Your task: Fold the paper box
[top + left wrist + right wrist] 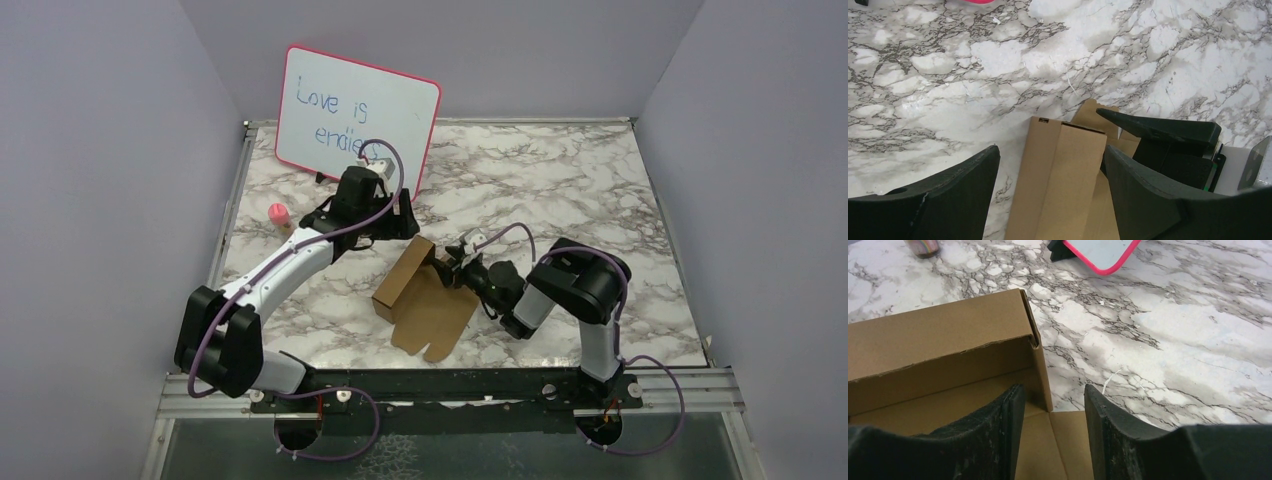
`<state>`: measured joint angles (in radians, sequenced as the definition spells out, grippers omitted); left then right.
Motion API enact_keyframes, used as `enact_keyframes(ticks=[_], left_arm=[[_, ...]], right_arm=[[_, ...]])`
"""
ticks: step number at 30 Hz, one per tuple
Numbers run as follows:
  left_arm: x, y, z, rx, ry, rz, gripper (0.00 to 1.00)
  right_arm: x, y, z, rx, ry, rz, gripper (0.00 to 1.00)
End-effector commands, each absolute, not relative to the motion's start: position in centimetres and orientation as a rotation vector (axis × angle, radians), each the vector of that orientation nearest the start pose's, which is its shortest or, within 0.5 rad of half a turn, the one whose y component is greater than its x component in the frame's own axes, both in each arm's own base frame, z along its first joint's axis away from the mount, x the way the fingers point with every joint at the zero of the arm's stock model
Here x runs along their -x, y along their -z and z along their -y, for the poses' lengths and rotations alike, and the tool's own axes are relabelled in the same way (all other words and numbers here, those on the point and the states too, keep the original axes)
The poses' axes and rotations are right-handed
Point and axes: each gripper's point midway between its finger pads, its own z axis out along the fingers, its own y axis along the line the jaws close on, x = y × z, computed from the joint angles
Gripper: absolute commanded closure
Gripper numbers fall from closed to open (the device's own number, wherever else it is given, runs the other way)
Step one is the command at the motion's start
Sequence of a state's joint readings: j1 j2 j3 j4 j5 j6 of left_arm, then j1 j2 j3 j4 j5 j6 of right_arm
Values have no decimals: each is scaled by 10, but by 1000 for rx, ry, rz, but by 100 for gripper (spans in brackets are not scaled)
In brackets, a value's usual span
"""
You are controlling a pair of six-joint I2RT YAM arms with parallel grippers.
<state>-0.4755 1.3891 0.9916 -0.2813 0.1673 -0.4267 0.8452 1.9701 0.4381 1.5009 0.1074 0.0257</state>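
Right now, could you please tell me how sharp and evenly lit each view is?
Top external: sharp, evenly lit, soft shadows on the table. Left wrist: sheen on the marble, paper box crisp, left gripper near-black. Right wrist: box sharp, right gripper dark in front.

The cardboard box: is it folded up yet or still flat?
Partly folded: part of the paper box stands raised, while its flap lies flat on the table.
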Motion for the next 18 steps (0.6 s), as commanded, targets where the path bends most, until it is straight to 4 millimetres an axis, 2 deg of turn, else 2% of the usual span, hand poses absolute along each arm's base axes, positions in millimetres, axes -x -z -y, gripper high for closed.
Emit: enact_keyframes(ticks=[1, 4, 8, 12, 18], left_arm=[[-315, -154, 210, -184, 609, -2332, 21], [-309, -155, 205, -198, 551, -2345, 21], [-306, -158, 213, -245, 502, -2338, 18], [-315, -149, 219, -194, 510, -2339, 17], [-331, -147, 230, -134, 554, -2281, 20]], right_arm=[[-307, -89, -313, 568, -563, -1437, 47], [-306, -92, -313, 579, -565, -1446, 44], [-307, -94, -313, 592, -568, -1441, 43], [-307, -90, -316, 612, -576, -1437, 44], [-307, -97, -311, 581, -586, -1419, 49]])
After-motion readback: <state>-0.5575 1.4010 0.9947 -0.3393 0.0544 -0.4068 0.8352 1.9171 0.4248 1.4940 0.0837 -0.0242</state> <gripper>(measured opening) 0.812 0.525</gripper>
